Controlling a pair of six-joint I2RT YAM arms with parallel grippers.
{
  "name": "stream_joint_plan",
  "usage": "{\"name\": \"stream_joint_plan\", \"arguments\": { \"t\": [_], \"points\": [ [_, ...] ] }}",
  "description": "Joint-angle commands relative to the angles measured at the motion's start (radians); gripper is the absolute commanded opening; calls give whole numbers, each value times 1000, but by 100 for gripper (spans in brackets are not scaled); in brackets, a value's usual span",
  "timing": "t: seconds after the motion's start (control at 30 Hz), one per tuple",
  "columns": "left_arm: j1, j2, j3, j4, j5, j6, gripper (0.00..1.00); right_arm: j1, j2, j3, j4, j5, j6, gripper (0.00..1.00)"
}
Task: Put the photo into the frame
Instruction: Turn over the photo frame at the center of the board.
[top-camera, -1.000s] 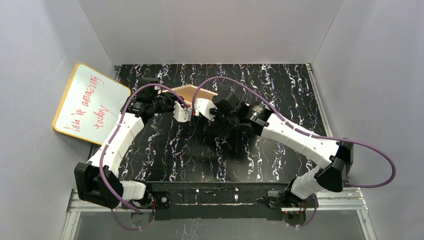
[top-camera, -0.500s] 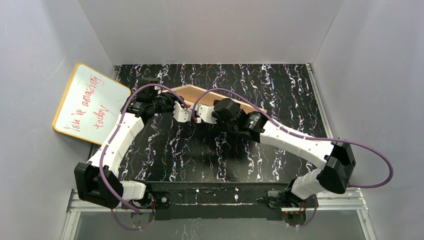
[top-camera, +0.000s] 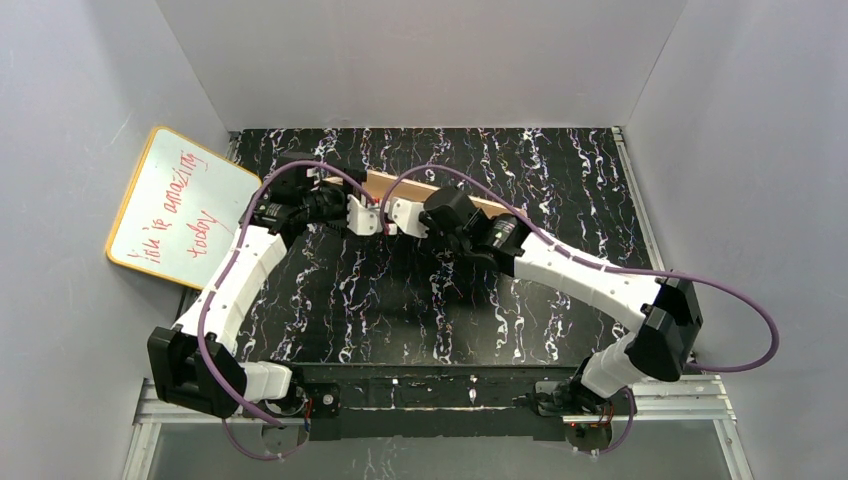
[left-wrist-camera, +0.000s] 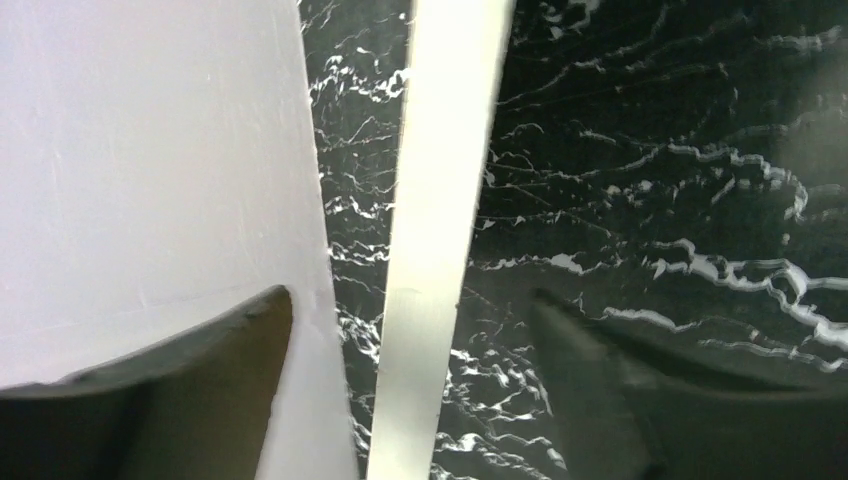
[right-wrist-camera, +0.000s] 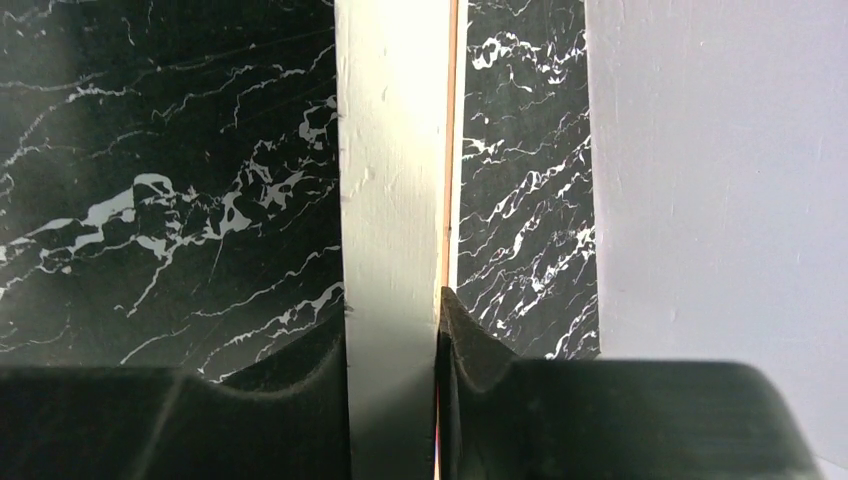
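Nearby: whiteboard (top-camera: 183, 207) (red writing) leans left | right tool (right-wrist-camera: 392, 330) pinches frame (right-wrist-camera: 390, 150)

left arm (top-camera: 235, 285): white shell links dotted with small dark screws, black joint housings between them
right arm (top-camera: 590, 280): matching white shells, bulky black elbow block
cables (top-camera: 740, 340): purple, one looping off each arm
left gripper (top-camera: 368, 214): white housing, dark matte fingers (left-wrist-camera: 170, 390)
right gripper (top-camera: 398, 216): white housing, dark fingers (right-wrist-camera: 250, 420) with tapered tips
bases (top-camera: 290, 400): black, with small wiring at the foot
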Motion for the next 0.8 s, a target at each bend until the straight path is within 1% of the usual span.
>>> {"name": "stream_joint_plan", "arguments": {
  "t": [0.0,0.07,0.1,0.17,0.2,0.27,0.33,0.37,0.4,0.43,0.47,0.5,0.57,0.67,0.77],
  "points": [
    [12,-55,33,167,16,-257,98,1,13,157,-18,-56,90,16],
    [36,-70,31,291,12,-412,98,2,37,238,-56,-60,158,16],
    [53,-74,38,351,9,-529,98,2,54,293,-81,-57,200,17],
    [92,-70,84,431,-3,-693,98,0,97,412,-144,-69,285,18],
    [114,-65,112,474,-20,-791,98,0,113,464,-169,-80,318,18],
    [179,-50,168,562,-66,-1040,98,-13,150,563,-220,-104,395,18],
    [248,-17,241,572,-71,-1220,98,-46,196,662,-282,-158,484,17],
    [296,7,290,537,-73,-1272,98,-68,213,702,-310,-197,528,16],
    [322,32,338,490,-57,-1309,98,-94,231,741,-337,-242,580,16],
    [342,58,380,399,-28,-1331,98,-134,256,799,-368,-291,631,16],
    [363,84,418,341,9,-1347,98,-167,272,835,-399,-356,678,15],
    [381,104,442,292,58,-1354,98,-201,281,862,-419,-423,744,15],
    [397,132,463,213,114,-1346,98,-265,285,882,-437,-528,822,15],
    [406,139,458,130,166,-1320,98,-352,259,833,-429,-637,930,14],
    [408,137,434,56,189,-1291,98,-476,197,677,-360,-779,1047,14]
  ]
}}
